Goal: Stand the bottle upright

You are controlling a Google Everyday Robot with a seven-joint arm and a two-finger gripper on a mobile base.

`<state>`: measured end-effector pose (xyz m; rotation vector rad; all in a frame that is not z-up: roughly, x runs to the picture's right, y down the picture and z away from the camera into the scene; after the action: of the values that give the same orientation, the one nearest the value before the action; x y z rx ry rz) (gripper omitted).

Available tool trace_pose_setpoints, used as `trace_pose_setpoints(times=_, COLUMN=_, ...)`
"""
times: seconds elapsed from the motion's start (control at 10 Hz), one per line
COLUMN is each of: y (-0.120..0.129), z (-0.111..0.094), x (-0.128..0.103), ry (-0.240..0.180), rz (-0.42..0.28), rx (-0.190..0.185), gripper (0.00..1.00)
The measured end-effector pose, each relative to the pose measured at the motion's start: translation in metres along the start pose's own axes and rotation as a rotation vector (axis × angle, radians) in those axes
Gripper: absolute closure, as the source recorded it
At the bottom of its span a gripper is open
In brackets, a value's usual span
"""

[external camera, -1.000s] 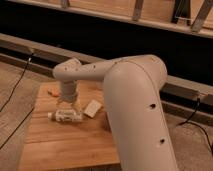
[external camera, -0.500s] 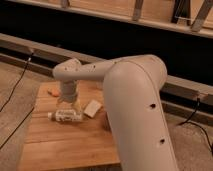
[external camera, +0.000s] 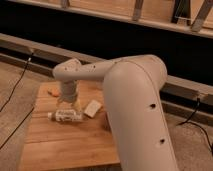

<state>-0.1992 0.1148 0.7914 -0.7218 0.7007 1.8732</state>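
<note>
nearest the camera, the big white arm link fills the right half and hides that side of the wooden table. mid-table, the bottle lies on its side, white cap pointing left, long axis running across the table. gripper hangs straight down over the bottle's body, jaws spread; can't tell whether they touch the plastic. just right of the bottle sits a pale block, close but apart. looks like you're at pre-grasp, nothing lifted. next you need to lower the jaws around the body, pinch, then rotate the wrist so the cap ends up on top and set the base flat. mind the block on the swing. further back, a small orange item sits near the far-left edge.
</note>
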Motion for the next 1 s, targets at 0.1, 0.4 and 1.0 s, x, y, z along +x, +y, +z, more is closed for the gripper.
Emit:
trace_pose_setpoints(times=0.1, y=0.000, z=0.000, x=0.000, ry=0.000, rz=0.000, rx=0.000, gripper=0.22)
trace_pose_setpoints(times=0.4, y=0.000, z=0.000, x=0.000, ry=0.000, rz=0.000, rx=0.000, gripper=0.22)
trace_pose_setpoints(times=1.0, y=-0.054, z=0.021, x=-0.016, ry=-0.009, rz=-0.203, rx=0.098, gripper=0.22)
